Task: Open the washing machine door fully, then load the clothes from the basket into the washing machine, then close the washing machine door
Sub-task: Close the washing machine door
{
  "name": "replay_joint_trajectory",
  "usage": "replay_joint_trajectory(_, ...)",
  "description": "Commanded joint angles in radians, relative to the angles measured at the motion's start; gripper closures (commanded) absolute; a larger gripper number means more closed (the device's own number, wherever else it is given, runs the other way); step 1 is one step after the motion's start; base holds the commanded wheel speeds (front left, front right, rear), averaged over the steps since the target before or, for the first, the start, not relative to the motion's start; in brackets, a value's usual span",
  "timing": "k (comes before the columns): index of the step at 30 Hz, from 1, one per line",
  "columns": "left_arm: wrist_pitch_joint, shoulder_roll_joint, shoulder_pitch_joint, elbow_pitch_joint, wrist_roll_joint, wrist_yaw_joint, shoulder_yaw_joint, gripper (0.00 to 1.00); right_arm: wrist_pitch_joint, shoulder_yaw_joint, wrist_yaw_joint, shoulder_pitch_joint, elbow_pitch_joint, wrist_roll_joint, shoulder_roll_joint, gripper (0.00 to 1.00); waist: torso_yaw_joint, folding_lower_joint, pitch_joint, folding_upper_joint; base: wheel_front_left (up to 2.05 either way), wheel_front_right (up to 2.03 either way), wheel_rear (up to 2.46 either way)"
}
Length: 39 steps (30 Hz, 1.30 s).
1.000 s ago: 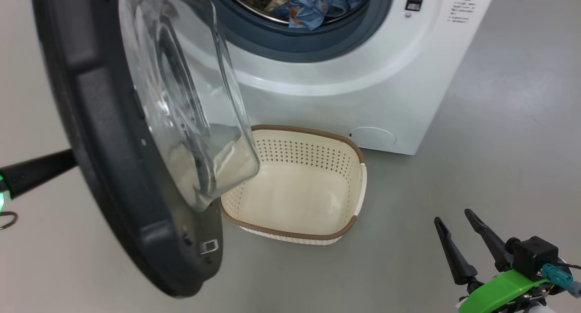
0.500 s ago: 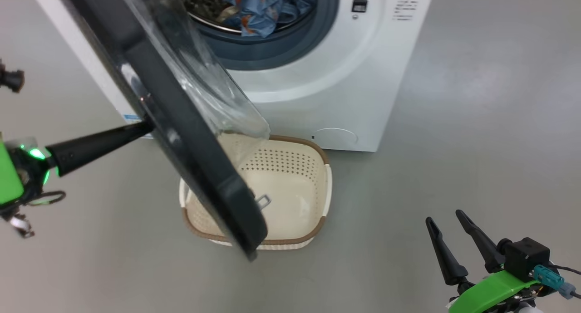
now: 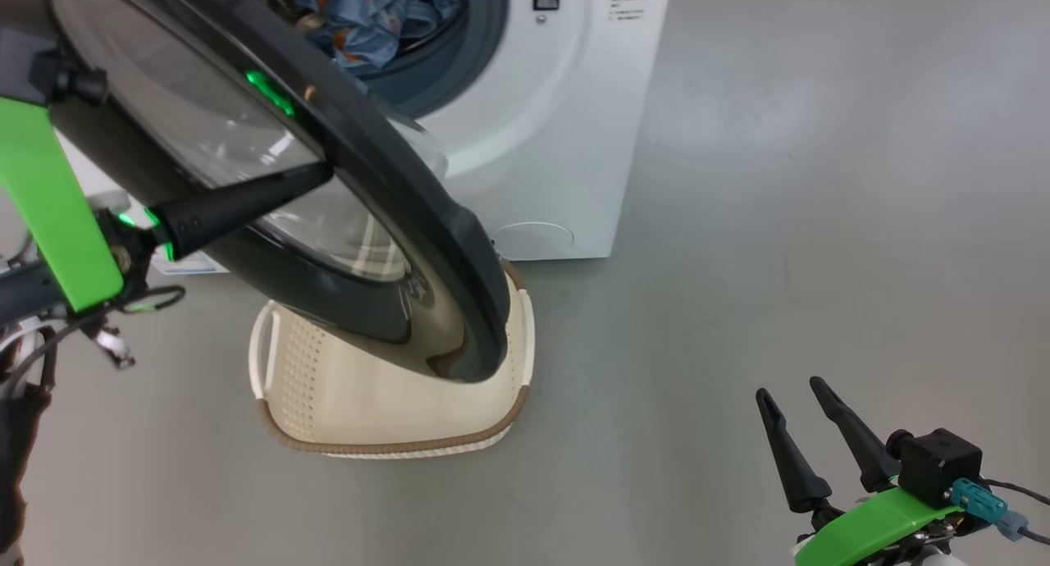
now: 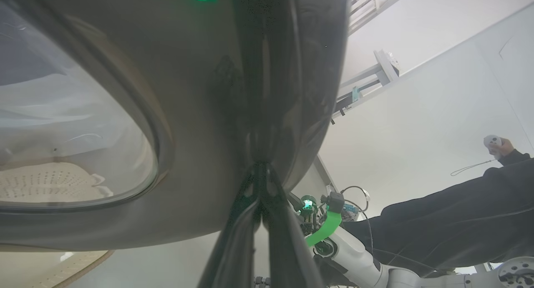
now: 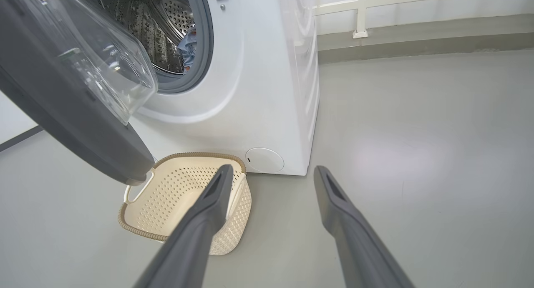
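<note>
Left gripper: jaws pressed together, tips against washing machine door.
Right gripper: jaws spread, idle.
Advice: push steadily until latch catches.

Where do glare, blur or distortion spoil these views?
Head view: a green glint on the door. Left wrist view: door too close, dark and soft around the shut left pincer, basket warped through its glass. Right wrist view: sharp; pale glare on the floor.
</note>
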Motion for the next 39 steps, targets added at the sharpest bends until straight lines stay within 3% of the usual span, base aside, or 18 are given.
replay_joint_trajectory(1, -0.018, 0.037, -0.058, -0.012, 0.014, -0.007, 0.041, 1.00, -0.012, 0.017, 0.003, -0.018, -0.024, -0.007, -0.003, 0.00, -0.025, 0.0000, 0.017, 0.0000, 0.00, 0.00, 0.00)
replay_joint_trajectory(11, -0.080, 0.032, -0.074, 0.018, 0.038, -0.007, 0.046, 1.00, -0.012, -0.001, 0.003, -0.019, -0.026, -0.011, 0.002, 0.00, -0.025, 0.0000, 0.029, 0.0000, 0.00, 0.00, 0.00)
replay_joint_trajectory(21, -0.168, 0.061, 0.038, 0.028, 0.040, -0.007, 0.087, 0.98, -0.012, 0.004, 0.003, -0.014, -0.019, -0.012, -0.014, 0.00, 0.025, 0.0000, -0.003, 0.0000, 0.00, 0.00, 0.00)
replay_joint_trajectory(23, -0.189, 0.071, 0.070, 0.030, 0.045, -0.007, 0.097, 0.83, -0.012, 0.004, 0.003, -0.011, -0.018, -0.010, -0.020, 0.00, 0.034, 0.0000, -0.011, 0.0000, 0.00, 0.00, 0.00)
replay_joint_trajectory(24, -0.199, 0.073, 0.086, 0.032, 0.043, -0.007, 0.103, 0.67, -0.012, 0.004, 0.003, -0.009, -0.018, -0.009, -0.023, 0.00, 0.039, 0.0000, -0.014, 0.0000, 0.00, 0.00, 0.00)
replay_joint_trajectory(26, -0.222, 0.081, 0.117, 0.035, 0.045, -0.007, 0.113, 0.53, -0.012, 0.003, 0.003, -0.005, -0.019, -0.007, -0.028, 0.00, 0.048, 0.0000, -0.020, 0.0000, 0.00, 0.00, 0.00)
replay_joint_trajectory(28, -0.246, 0.083, 0.146, 0.040, 0.043, -0.007, 0.123, 0.09, -0.012, 0.002, 0.003, 0.000, -0.019, -0.006, -0.033, 0.00, 0.055, 0.0000, -0.025, 0.0000, 0.00, 0.00, 0.00)
replay_joint_trajectory(29, -0.258, 0.086, 0.161, 0.042, 0.044, -0.007, 0.129, 0.00, -0.012, 0.002, 0.003, 0.002, -0.019, -0.006, -0.035, 0.00, 0.057, 0.0000, -0.027, 0.0000, 0.00, 0.00, 0.00)
replay_joint_trajectory(39, -0.391, 0.098, 0.313, 0.060, 0.052, -0.007, 0.160, 0.00, -0.012, 0.000, 0.003, 0.017, -0.020, -0.002, -0.055, 0.00, 0.067, 0.0000, -0.042, 0.0000, 0.00, 0.00, 0.00)
